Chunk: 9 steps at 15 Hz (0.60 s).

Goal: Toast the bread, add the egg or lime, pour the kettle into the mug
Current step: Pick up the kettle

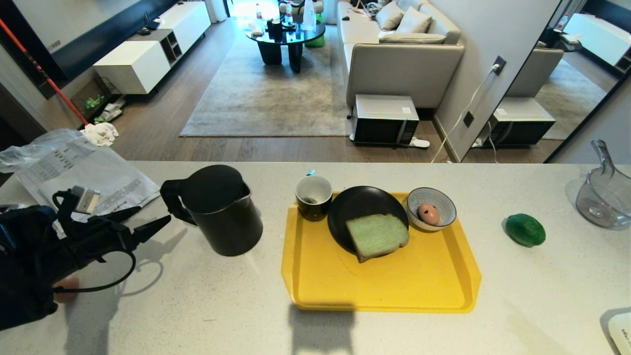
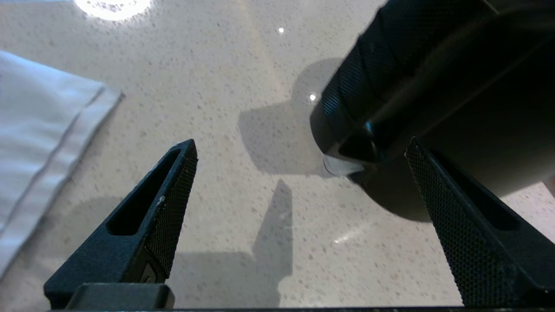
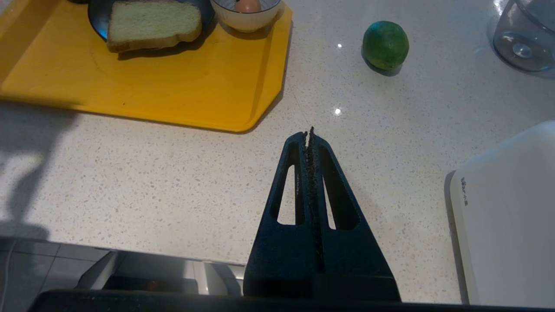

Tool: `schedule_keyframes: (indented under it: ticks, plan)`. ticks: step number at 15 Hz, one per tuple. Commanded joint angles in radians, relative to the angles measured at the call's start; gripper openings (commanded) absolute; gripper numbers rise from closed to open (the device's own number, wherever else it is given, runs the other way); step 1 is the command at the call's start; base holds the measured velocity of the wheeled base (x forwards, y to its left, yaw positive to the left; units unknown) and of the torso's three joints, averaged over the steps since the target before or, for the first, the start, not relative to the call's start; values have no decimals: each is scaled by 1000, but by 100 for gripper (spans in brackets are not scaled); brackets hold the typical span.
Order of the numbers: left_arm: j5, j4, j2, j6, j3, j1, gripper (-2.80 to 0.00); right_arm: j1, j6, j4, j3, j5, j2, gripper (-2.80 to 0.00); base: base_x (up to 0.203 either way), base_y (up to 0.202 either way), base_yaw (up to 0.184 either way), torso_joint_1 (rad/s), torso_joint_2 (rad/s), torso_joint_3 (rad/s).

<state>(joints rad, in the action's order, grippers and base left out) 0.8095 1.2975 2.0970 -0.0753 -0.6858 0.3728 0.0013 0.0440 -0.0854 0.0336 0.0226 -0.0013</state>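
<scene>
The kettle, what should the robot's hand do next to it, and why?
Probably ease the left gripper forward so its open jaws straddle the kettle handle: the jaws are just short of it, holding nothing, and the mug still needs pouring.

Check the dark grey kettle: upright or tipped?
Upright. The dark grey cylindrical kettle stands on its base on the speckled counter, domed lid on top, left of the yellow tray.
</scene>
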Motion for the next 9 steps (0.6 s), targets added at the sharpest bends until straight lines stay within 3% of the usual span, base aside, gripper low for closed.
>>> schedule_keyframes:
  ticks: [1,3,9]
  plan:
    - [29,6,27,-1,-42,-7,0,0,0,-1,0,0,1,-280,0,0,0,0,0,0]
    - [67,6,27,-6,-40,-20,0,0,0,-1,0,0,1,-280,0,0,0,0,0,0]
    - [87,-3,22,-6,-43,-34,0,0,0,-1,0,0,1,-280,0,0,0,0,0,0]
